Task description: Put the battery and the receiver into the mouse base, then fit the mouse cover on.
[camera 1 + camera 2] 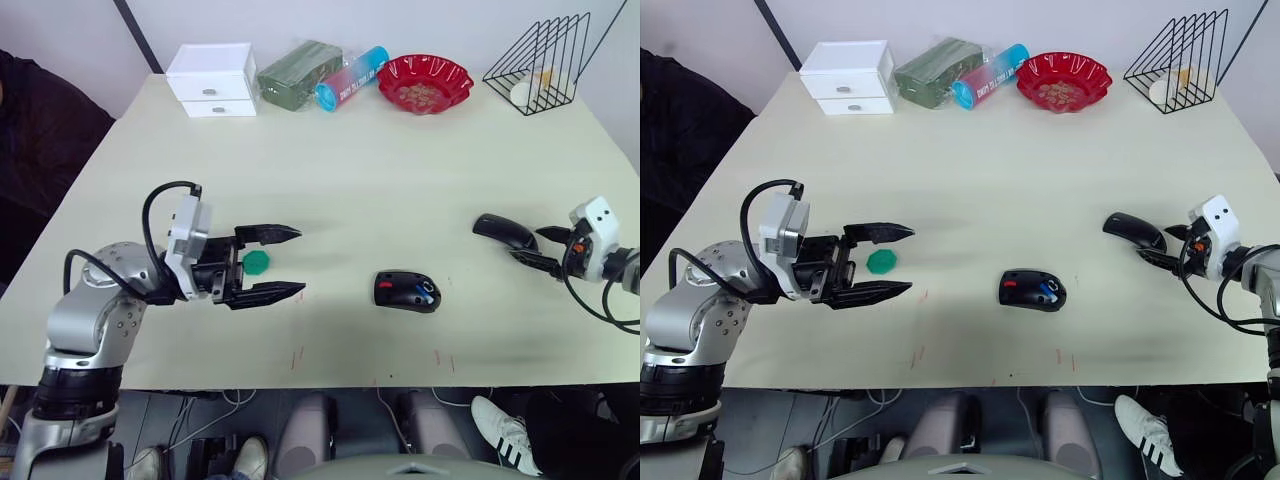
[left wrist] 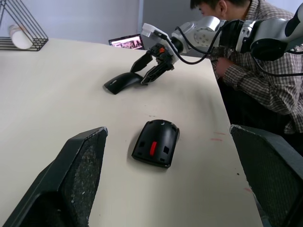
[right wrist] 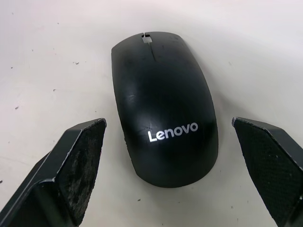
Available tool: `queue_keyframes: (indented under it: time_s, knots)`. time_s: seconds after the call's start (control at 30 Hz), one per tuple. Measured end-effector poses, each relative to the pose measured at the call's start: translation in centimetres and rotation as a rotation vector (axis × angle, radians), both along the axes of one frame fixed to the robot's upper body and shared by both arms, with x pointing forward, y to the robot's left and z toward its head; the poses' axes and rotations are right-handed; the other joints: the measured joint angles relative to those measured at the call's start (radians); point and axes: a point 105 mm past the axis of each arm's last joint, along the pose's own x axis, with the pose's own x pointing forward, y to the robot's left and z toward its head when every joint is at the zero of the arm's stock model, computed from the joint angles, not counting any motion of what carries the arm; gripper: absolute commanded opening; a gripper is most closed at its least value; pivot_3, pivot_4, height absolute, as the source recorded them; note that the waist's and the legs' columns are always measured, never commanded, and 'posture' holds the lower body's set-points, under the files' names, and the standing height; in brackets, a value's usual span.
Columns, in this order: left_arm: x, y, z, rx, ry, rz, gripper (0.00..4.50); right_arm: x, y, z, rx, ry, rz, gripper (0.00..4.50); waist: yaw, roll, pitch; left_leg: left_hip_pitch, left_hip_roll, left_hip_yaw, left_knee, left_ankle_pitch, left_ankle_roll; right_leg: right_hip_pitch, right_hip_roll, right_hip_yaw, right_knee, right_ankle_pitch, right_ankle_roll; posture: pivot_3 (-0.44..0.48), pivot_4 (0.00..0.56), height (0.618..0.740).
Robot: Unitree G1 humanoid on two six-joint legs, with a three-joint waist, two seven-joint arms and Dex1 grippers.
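The black oval mouse base with its red patch lies open on the pale table, and the blue cylindrical battery appears already seated in its hollow; whether the receiver is in cannot be told. What is left, by this reading, is chiefly fitting the smooth black curved mouse cover, which lies flat on the table just ahead of the right gripper, between its 2 spread fingers, untouched. The left gripper hovers with fingers spread wide and empty, the base well ahead of it and a green octagonal disc on the table below its fingers. Far beyond both grippers stand a white drawer box, a red bowl and a black wire rack; nothing blocks the path from cover to base.
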Motion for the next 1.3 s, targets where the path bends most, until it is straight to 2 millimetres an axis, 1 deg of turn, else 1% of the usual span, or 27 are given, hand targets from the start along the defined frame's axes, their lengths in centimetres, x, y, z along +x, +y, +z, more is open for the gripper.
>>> queue_keyframes:
  time_s: [0.3, 0.47, 0.67, 1.03, 1.3]
  knots:
    - [-0.7, 0.5, -0.5, 0.002, 0.001, 0.037, 4.45, 0.3, 0.1, 0.1, -0.004, -0.011, 0.011, 4.49, 0.0, 0.0, 0.0, 0.0, 0.0, 0.0, 0.0, 0.0, 0.0, 0.0, 0.0, 0.0, 0.0, 0.0, 0.0, 0.0, 0.15, 0.74]
    - [-1.2, 0.7, -1.1, 0.002, 0.019, 0.067, 4.45, 0.3, 0.1, -0.1, 0.0, -0.006, 0.011, 4.49, 0.0, 0.0, 0.0, 0.0, 0.0, 0.001, 0.0, 0.0, 0.0, 0.0, 0.0, 0.001, 0.0, 0.0, 0.0, 0.0, 0.15, 0.74]
    - [-1.4, 0.7, -0.8, -0.008, 0.011, 0.065, 4.45, 0.3, 0.0, -0.2, 0.003, 0.0, 0.007, 4.49, 0.001, 0.0, 0.0, 0.001, 0.0, 0.001, 0.0, 0.0, 0.0, 0.0, 0.0, 0.001, 0.0, 0.0, 0.0, 0.0, 0.15, 0.74]
    - [-1.8, 0.9, -1.5, 0.001, 0.021, 0.066, 4.45, 0.6, 0.1, -0.3, 0.002, 0.004, 0.006, 4.49, 0.0, 0.0, 0.0, 0.001, 0.0, 0.002, 0.0, 0.0, 0.0, 0.0, 0.0, 0.002, 0.0, 0.0, 0.0, 0.0, 0.15, 0.74]
    - [-1.8, 0.9, -1.4, 0.009, 0.0, 0.057, 4.45, 0.9, 0.1, -0.1, -0.002, -0.011, 0.008, 4.49, 0.0, 0.0, 0.0, 0.001, 0.0, 0.002, 0.0, 0.0, 0.0, 0.0, 0.0, 0.002, 0.0, 0.0, 0.0, 0.0, 0.15, 0.74]
